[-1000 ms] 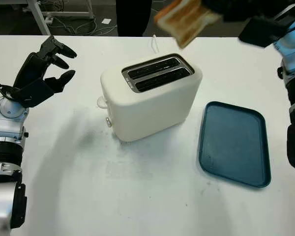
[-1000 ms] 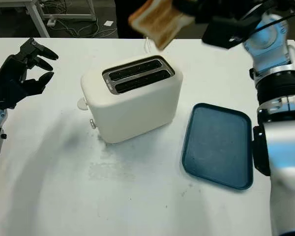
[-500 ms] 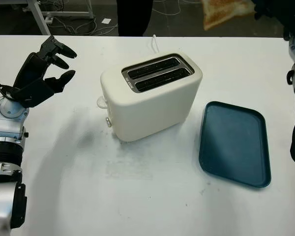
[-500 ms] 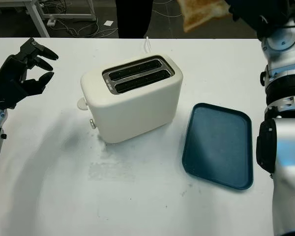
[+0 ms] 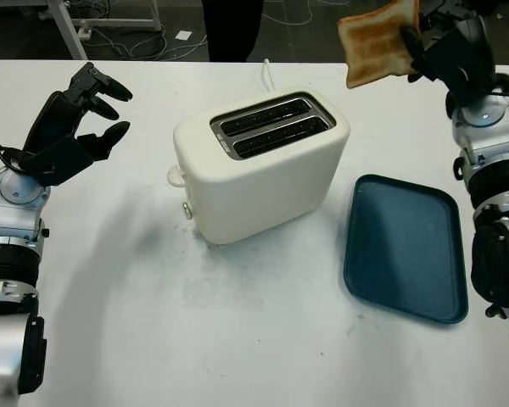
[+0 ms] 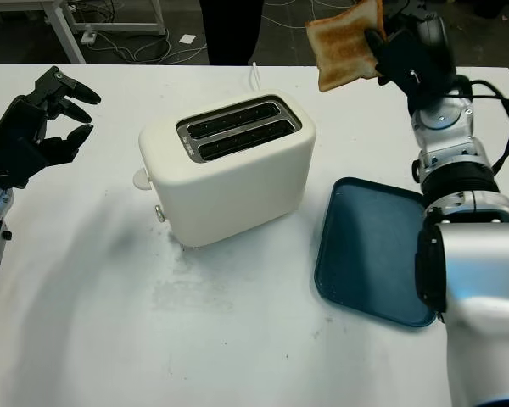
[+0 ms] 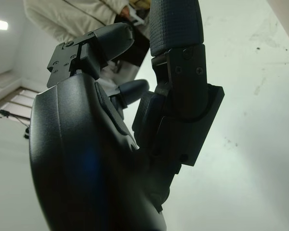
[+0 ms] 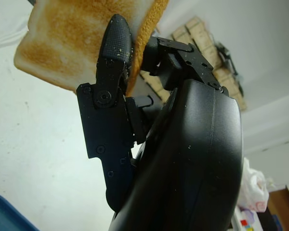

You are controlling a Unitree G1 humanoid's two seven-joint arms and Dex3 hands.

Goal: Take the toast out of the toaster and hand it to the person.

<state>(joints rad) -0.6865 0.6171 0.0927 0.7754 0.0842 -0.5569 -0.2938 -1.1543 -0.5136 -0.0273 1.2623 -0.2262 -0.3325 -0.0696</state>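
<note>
A browned slice of toast (image 5: 377, 42) is held up in the air over the table's far right, with my right hand (image 5: 414, 41) shut on its edge. The right wrist view shows a black finger (image 8: 113, 53) pressed across the slice (image 8: 67, 38). The cream two-slot toaster (image 5: 259, 174) stands mid-table, both of its slots (image 5: 271, 127) dark and empty. My left hand (image 5: 76, 123) is open, raised above the table's left side, well apart from the toaster. A person in dark trousers (image 5: 231, 25) stands beyond the far edge.
A dark blue tray (image 5: 405, 246) with nothing in it lies on the white table (image 5: 237, 339) to the right of the toaster. The toaster's white cord (image 5: 267, 75) trails toward the far edge. A light jacket (image 7: 82, 14) appears in the left wrist view.
The toast went from above the toaster up and to the right, then came down a little and turned more upright in my right hand. The left hand stayed still.
</note>
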